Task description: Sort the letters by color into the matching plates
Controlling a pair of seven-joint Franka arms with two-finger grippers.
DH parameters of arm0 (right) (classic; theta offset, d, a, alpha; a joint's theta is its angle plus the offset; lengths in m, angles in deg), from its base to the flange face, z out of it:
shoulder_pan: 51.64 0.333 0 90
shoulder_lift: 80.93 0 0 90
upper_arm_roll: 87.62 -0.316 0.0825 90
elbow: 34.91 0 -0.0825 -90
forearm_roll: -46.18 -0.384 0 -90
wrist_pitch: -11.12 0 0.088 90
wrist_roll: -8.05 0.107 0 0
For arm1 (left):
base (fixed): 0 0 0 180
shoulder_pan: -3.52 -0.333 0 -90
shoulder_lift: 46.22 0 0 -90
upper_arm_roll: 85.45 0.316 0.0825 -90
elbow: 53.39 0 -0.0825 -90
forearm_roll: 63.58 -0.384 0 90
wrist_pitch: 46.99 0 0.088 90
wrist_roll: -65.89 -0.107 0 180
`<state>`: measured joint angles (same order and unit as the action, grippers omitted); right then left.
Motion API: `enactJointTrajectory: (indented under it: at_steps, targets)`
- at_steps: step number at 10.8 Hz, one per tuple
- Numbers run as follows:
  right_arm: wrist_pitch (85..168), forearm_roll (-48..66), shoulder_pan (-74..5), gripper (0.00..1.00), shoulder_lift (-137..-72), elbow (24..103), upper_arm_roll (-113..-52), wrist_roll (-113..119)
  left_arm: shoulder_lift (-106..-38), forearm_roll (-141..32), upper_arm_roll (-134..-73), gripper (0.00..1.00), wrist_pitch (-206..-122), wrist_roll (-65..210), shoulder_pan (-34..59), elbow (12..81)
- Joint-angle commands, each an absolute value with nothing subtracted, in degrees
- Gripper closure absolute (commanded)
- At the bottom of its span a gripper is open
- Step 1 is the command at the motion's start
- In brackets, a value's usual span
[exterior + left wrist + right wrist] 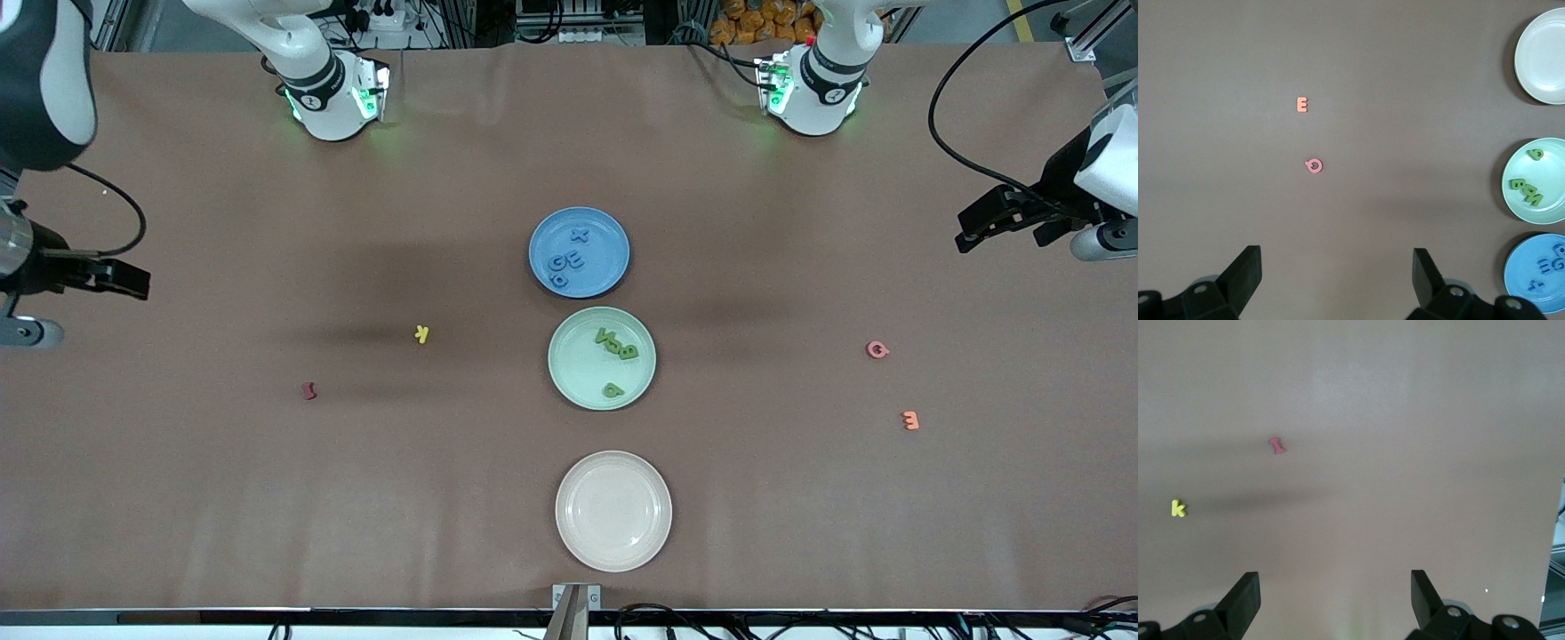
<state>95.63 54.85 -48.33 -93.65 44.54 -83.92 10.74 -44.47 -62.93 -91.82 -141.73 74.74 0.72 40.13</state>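
Note:
Three plates stand in a row mid-table. The blue plate (606, 233) holds several blue letters (566, 261). The green plate (576, 373) holds several green letters (616, 344). The cream plate (613, 510), nearest the front camera, holds nothing. A yellow letter (422, 334) and a dark red letter (308, 390) lie toward the right arm's end, and a pink letter (877, 350) and an orange letter (910, 420) toward the left arm's end. My left gripper (1337, 273) hangs open over bare table at its end, holding nothing. My right gripper (1335, 597) is likewise open with nothing in it.
Brown paper covers the table. The arm bases (333, 98) stand along its edge farthest from the front camera, and a small bracket (576, 597) sits at the edge nearest it. Black cables (960, 151) hang at the left arm's end.

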Motion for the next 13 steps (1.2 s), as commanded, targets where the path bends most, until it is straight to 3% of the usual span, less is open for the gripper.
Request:
enactJointTrajectory:
  at_steps: [1,4,8,13]
  targets:
    - [92.0,54.7,-49.0,0.0,-90.4,40.7,-84.3,10.8,-44.1,-64.1,-91.9,0.0,-142.0,73.3,0.8,40.5]
    - [90.3,54.7,-49.2,0.0,-87.9,41.7,-84.2,10.5,-44.1,-64.1,-91.9,0.0,-142.0,73.3,0.8,40.5]
    - [98.9,54.6,-49.3,0.0,-87.6,47.6,-84.0,11.6,-44.1,-64.1,-91.9,0.0,-142.0,73.3,0.8,40.5]
    - [98.7,54.6,-49.1,0.0,-87.4,47.2,-83.9,11.7,-44.2,-64.2,-91.9,0.0,-142.1,73.3,1.0,40.4]
